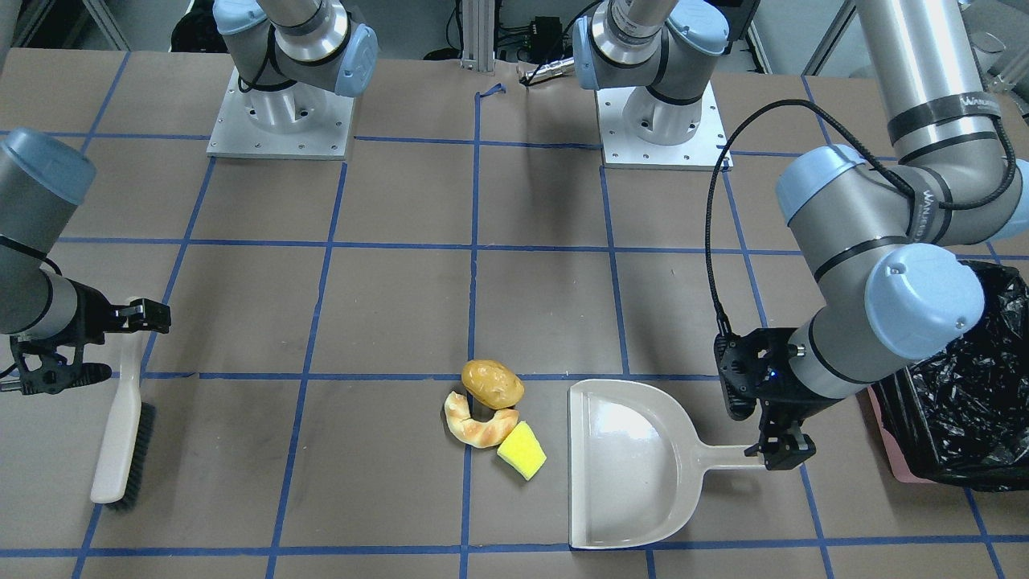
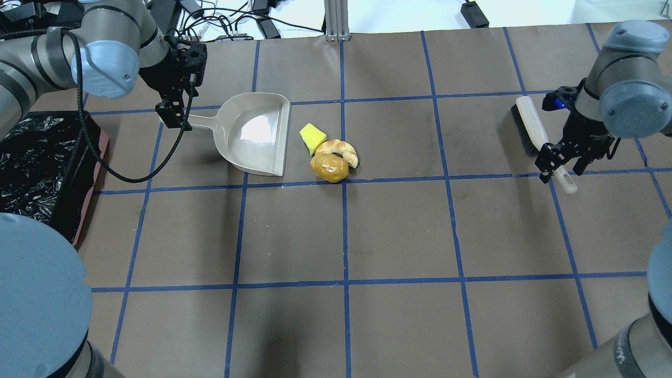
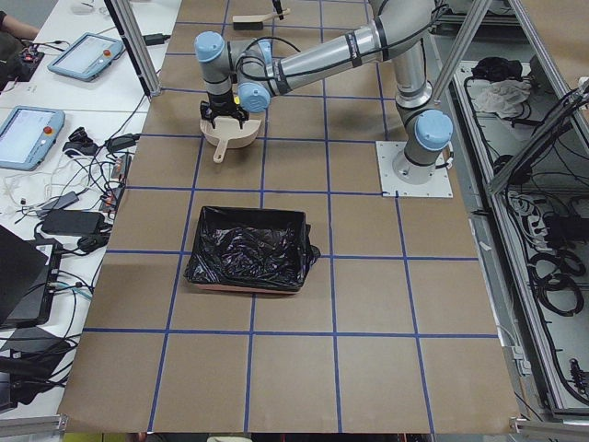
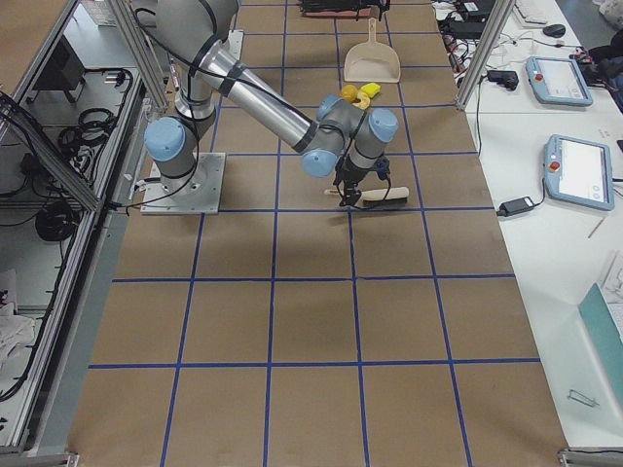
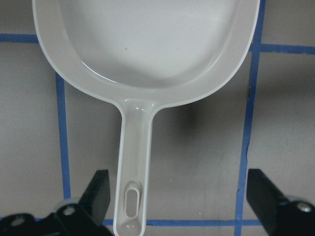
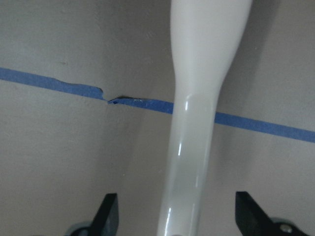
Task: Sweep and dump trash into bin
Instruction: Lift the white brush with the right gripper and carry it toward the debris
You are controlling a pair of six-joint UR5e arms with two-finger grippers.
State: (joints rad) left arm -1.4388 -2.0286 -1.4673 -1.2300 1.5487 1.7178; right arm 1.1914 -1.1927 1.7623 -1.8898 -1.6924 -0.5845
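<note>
golden trash (image 2: pixel 329 164) sits by the dustpan (image 2: pixel 257 131), apart from both spread jaws.

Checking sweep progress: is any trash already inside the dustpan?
No, the dustpan is bare inside, and the trash lies outside it, beside its open edge.

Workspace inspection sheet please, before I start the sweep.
Surface: brown table, blue tape grid.
Job's things: potato, croissant and sponge clustered just outside the dustpan mouth; brush lies far right; bin far left, no trash seen inside.
Clutter: nothing seen.
Grippers: left gripper open, hovering well above the dustpan handle; right gripper open, straddling the brush handle.
Cables: black cable loops off the left arm.
Surroundings: tablets and wires on side benches.
</note>
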